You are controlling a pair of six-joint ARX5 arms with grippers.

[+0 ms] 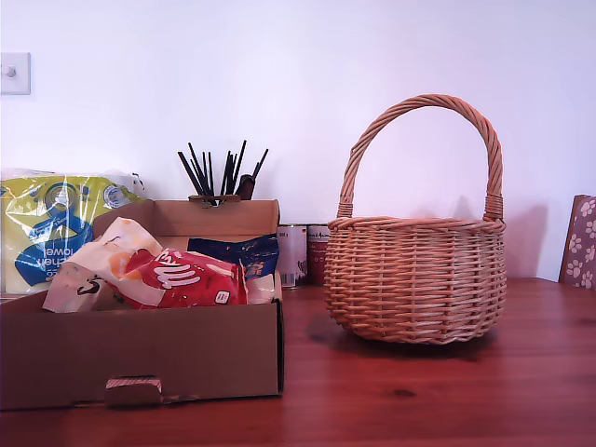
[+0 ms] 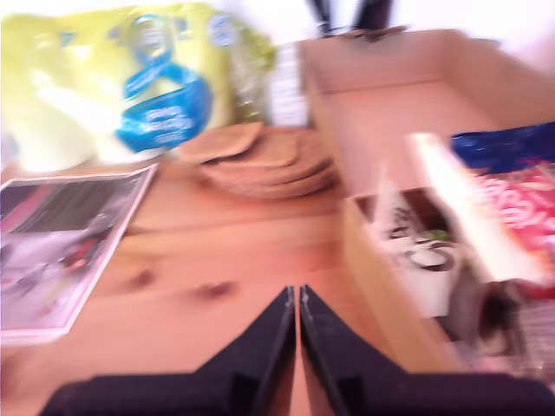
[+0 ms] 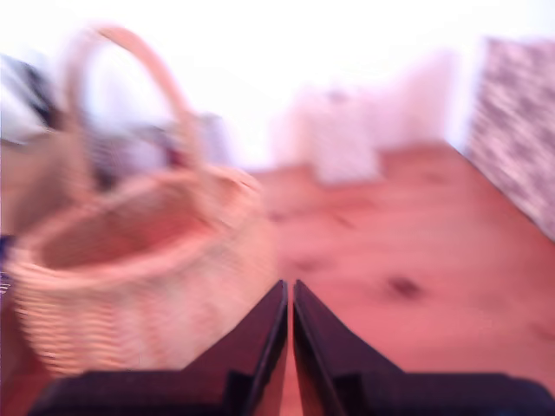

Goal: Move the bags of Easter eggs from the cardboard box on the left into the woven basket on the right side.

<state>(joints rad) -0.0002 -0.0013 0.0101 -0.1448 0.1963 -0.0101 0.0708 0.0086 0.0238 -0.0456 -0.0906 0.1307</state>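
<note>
Brown cardboard box [image 1: 140, 354] sits at the exterior view's left with the red bag [image 1: 186, 277], blue bag [image 1: 237, 253] and cream bag [image 1: 93, 265] heaped inside; the basket [image 1: 416, 279] stands right, handle upright. Neither arm shows there. First wrist view: our first tool [image 2: 297, 299] is pressed together above the bench [image 2: 217, 251] beside the box [image 2: 381, 260]. Second wrist view: our second tool [image 3: 290, 295] is likewise together, near the basket [image 3: 130, 277].

Red bag [image 1: 186, 277], dark blue bag [image 1: 235, 255], brown box [image 1: 140, 354], tan basket [image 1: 416, 279].
</note>
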